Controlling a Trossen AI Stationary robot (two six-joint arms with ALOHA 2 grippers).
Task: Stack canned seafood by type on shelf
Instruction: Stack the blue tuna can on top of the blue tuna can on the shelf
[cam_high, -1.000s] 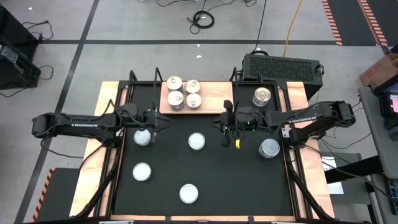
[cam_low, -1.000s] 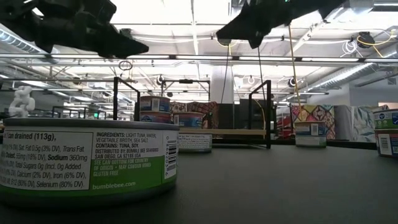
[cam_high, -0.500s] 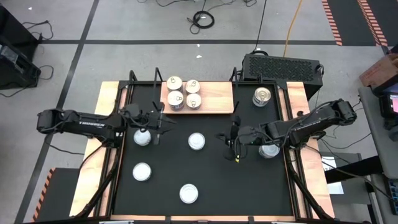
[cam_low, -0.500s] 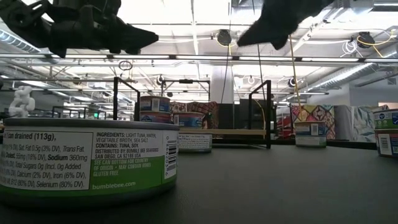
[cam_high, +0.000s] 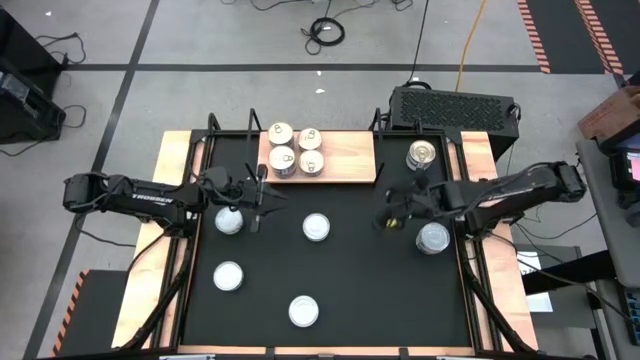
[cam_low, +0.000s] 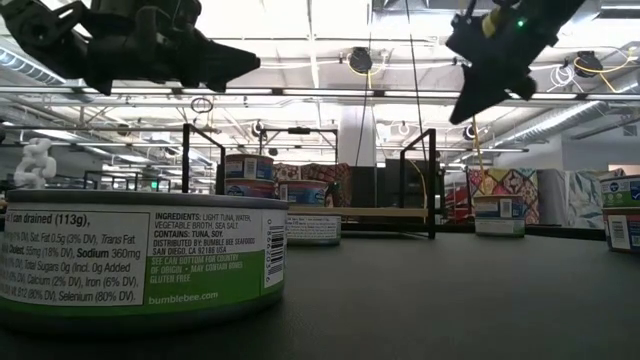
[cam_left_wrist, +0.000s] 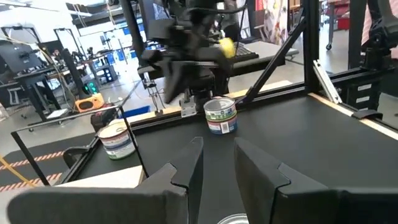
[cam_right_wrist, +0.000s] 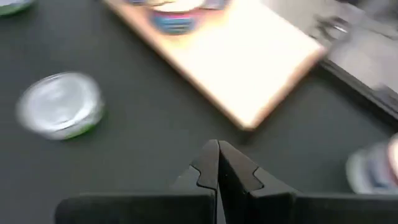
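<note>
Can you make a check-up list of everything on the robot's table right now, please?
Surface: black tabletop, wooden strips along its sides.
Job's things: shelf holds six tins at its left end; more tins stand off it, such as one mid-table.
Clutter: nothing seen.
Grippers: left gripper partly open, empty, beside a silvery tin; right gripper shut, empty, above bare tabletop.
Cables: black coil and yellow cable on the floor.
Surroundings: black box behind the table.

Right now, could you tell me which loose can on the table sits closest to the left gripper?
The can just beneath the left gripper; the other loose ones lie farther off.
</note>
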